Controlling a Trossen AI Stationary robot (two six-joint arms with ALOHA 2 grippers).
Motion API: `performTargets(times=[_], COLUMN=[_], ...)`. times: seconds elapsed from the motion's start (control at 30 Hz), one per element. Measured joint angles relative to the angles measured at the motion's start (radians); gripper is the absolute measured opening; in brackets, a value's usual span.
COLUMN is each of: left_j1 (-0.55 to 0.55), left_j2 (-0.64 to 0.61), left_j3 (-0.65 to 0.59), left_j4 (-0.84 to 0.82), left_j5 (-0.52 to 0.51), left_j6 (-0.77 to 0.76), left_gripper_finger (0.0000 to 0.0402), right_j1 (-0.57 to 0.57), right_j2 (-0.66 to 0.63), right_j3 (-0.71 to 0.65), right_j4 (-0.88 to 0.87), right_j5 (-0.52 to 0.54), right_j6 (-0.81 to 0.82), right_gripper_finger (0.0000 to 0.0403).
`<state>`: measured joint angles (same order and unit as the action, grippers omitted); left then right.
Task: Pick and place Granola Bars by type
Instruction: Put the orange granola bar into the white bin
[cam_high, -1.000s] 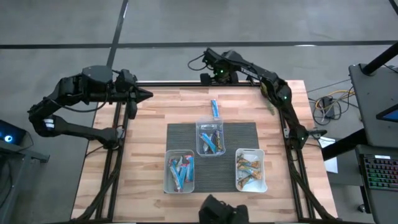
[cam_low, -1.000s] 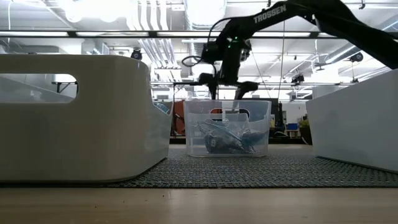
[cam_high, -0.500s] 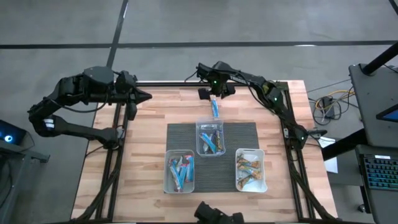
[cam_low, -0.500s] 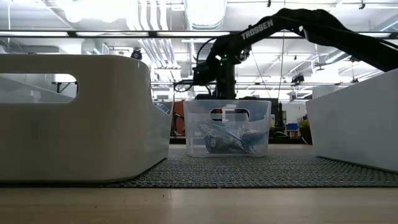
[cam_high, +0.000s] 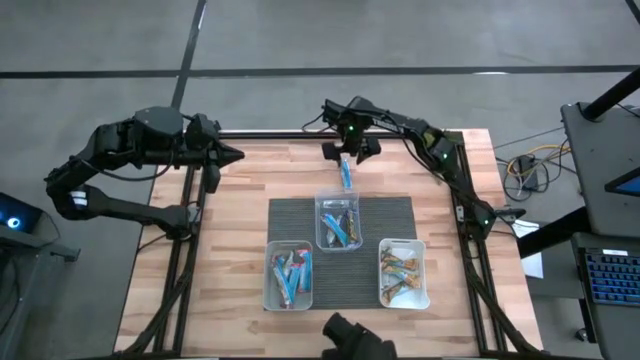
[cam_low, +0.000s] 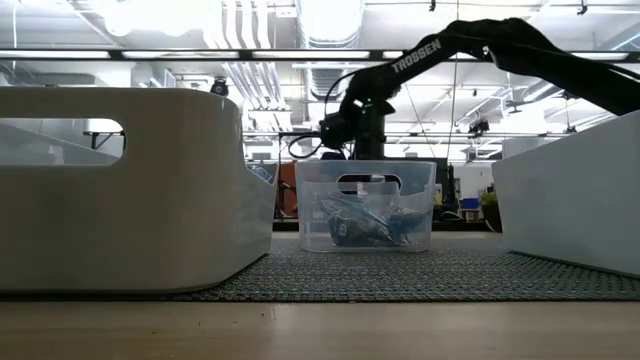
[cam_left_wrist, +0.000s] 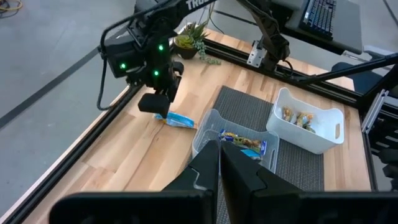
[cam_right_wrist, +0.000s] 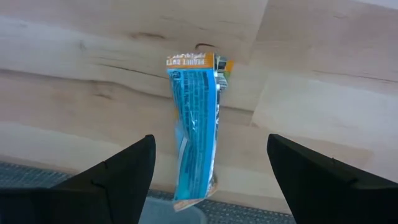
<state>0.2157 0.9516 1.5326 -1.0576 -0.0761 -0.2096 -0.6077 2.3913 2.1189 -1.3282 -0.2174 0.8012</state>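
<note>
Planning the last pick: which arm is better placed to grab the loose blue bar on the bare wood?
Right. Its hand hangs open directly over the blue bar; the left hand sits shut at the table's left edge.

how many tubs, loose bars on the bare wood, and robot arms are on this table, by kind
plastic tubs: 3, one at the mat's far middle, one near left, one near right
loose blue bar on the wood: 1, under the open right gripper
robot arms: 2; the left gripper waits shut at the table's left edge
total: 6
</note>
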Motion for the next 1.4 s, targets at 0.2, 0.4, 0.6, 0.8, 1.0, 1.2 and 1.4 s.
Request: performTargets(times=[0.2,0.4,0.6,0.8,1.0,1.2,1.4], left_j1=[0.0,0.0,0.0,0.0,0.0,0.0,0.0], left_j2=[0.0,0.0,0.0,0.0,0.0,0.0,0.0], left_j3=[0.0,0.0,0.0,0.0,0.0,0.0,0.0], left_j4=[0.0,0.0,0.0,0.0,0.0,0.0,0.0], left_j5=[0.0,0.0,0.0,0.0,0.0,0.0,0.0], left_j6=[0.0,0.0,-0.001,0.0,-0.001,-0.002,-0.003], left_gripper_finger=[0.0,0.0,0.0,0.0,0.0,0.0,0.0], right_j1=[-0.032,-0.033,-0.034,-0.034,-0.032,-0.031,-0.032], right_j2=[0.0,0.0,0.0,0.0,0.0,-0.001,-0.002], right_j3=[-0.001,-0.001,-0.002,-0.01,-0.026,-0.046,-0.05], right_j4=[0.001,0.01,0.029,0.045,0.06,0.067,0.103], right_j5=[-0.045,-0.046,-0.046,-0.046,-0.046,-0.046,-0.076], right_j6=[0.004,0.008,0.011,0.025,0.033,0.034,0.038], right_gripper_finger=[0.0297,0.0297,0.0297,0.0297,0.0297,0.0297,0.0297])
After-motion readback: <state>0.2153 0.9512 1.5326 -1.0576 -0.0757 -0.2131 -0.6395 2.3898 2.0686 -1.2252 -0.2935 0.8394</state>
